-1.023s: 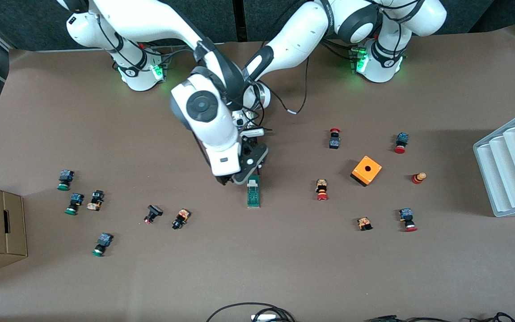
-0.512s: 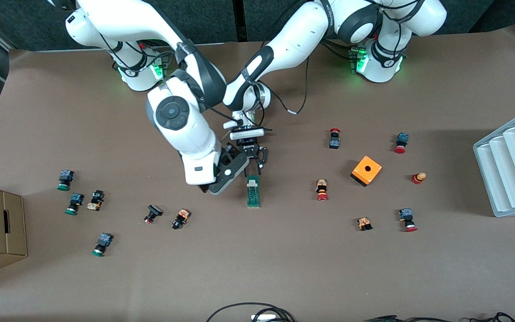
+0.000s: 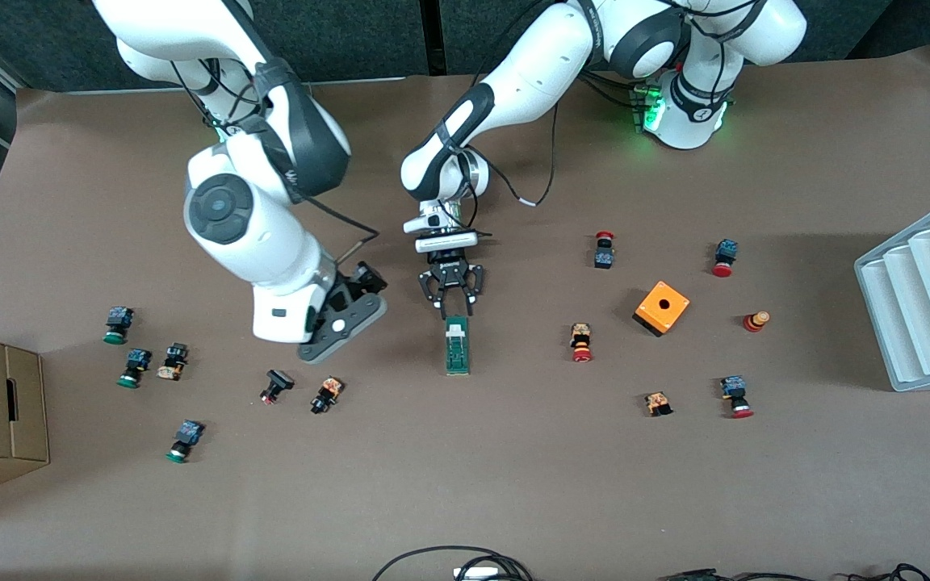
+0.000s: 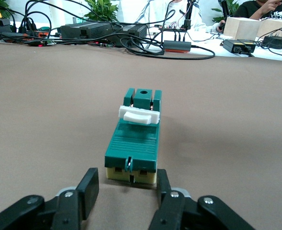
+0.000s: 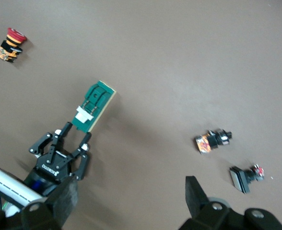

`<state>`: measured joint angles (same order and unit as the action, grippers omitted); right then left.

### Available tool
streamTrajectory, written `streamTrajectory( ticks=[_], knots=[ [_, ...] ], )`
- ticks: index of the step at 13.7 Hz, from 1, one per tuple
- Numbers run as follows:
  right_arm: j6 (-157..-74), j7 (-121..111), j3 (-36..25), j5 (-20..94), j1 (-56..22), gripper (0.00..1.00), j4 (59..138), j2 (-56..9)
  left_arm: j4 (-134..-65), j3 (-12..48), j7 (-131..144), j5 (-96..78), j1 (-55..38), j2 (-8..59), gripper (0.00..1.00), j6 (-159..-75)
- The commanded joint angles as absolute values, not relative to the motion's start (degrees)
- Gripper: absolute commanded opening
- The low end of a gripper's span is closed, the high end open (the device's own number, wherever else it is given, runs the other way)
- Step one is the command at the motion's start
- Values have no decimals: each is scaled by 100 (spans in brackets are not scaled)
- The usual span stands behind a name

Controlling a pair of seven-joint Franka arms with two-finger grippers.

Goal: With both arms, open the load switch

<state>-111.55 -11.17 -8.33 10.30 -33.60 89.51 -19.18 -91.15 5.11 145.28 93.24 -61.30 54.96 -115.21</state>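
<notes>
Green load switch (image 3: 457, 345) flat on brown table (image 3: 513, 476), left pincer (image 3: 453, 307) slightly parted at its end, right pincer (image 5: 131, 196) spread wide.

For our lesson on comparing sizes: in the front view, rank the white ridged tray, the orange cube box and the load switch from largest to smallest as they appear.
1. White ridged tray, by far the largest.
2. Orange cube box.
3. Load switch: longer than the box but much narrower, so this ranking is close and unsure.

No readable text, labels or numbers anywhere except the lettering on the left gripper.
</notes>
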Motion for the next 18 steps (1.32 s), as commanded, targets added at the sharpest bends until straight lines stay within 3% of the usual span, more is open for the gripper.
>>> streamTrajectory(
  ticks=[1,6,8,18],
  knots=[
    [-10855,-819,-852,1178,-3278,100,8956,-1776,-9070,475,14572,9378,-6135,5555,59,-11505],
    [-10662,-335,-861,1178,-2946,100,8947,-1556,-9070,483,14187,9273,-6135,5467,92,-11487],
    [-10468,-290,-826,1187,-2743,100,8947,-1512,-9070,501,13932,9203,-6100,5379,97,-11505],
    [-9756,237,-773,1178,-1987,100,8947,-1222,-8903,501,11034,7244,-6029,4659,97,-11584]
  ],
)
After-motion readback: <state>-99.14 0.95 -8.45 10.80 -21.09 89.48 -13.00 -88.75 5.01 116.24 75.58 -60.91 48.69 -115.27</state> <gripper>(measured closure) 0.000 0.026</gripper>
